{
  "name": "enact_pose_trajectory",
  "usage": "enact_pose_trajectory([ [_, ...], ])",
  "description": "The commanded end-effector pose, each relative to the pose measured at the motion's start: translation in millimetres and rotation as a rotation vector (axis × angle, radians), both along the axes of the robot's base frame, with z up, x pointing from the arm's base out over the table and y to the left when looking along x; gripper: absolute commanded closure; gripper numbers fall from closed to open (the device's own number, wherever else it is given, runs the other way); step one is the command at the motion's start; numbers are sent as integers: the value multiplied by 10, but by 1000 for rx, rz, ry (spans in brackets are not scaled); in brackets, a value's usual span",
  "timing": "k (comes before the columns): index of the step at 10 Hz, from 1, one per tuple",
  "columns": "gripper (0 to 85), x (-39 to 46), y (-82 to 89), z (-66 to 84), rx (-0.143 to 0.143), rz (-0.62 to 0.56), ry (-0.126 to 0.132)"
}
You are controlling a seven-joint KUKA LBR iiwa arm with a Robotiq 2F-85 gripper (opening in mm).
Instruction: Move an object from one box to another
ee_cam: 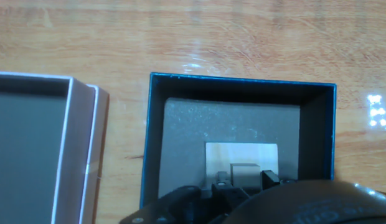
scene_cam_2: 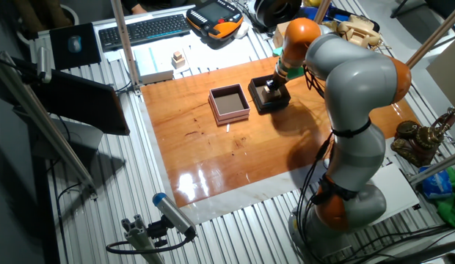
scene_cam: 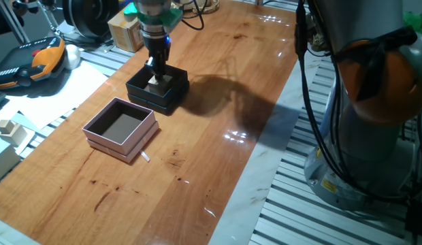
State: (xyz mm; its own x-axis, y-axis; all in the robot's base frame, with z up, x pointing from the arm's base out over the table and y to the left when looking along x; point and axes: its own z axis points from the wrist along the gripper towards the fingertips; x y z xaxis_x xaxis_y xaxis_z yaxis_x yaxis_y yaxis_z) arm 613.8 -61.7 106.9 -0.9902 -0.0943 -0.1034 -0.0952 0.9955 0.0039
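Observation:
The black box (scene_cam: pixel 171 95) stands on the wooden table; it also shows in the other fixed view (scene_cam_2: pixel 258 101) and in the hand view (ee_cam: pixel 157 149). My gripper (scene_cam: pixel 156 73) reaches down into it. In the hand view the pale wooden cube (ee_cam: pixel 244 169) lies on the box's grey floor at the near side. My fingertips (ee_cam: pixel 221 180) press against the small knob on top of it, so the gripper (ee_cam: pixel 244 179) is shut on it, low in the box. The pink box (scene_cam: pixel 121 128) with its dark inside is empty, just beside the black box (scene_cam_2: pixel 229 103) (ee_cam: pixel 31 149).
A pair of pale wooden blocks (scene_cam: pixel 9 129) lies off the table's left side, also in the other fixed view (scene_cam_2: pixel 178 57). A small white scrap (scene_cam: pixel 145 157) lies by the pink box. A handheld controller (scene_cam: pixel 41 60) and a keyboard (scene_cam_2: pixel 143 29) sit beyond the table.

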Motion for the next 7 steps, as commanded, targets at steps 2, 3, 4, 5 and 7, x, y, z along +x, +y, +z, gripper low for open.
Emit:
enact_pose_trajectory([
  [2,850,-58,61,123,-2,-27,12],
  [3,850,-97,131,180,-4,-57,15],
  [4,850,-145,233,229,-10,-89,18],
  [5,850,-183,315,256,-19,-106,18],
  [7,850,-236,447,303,-26,-127,22],
])
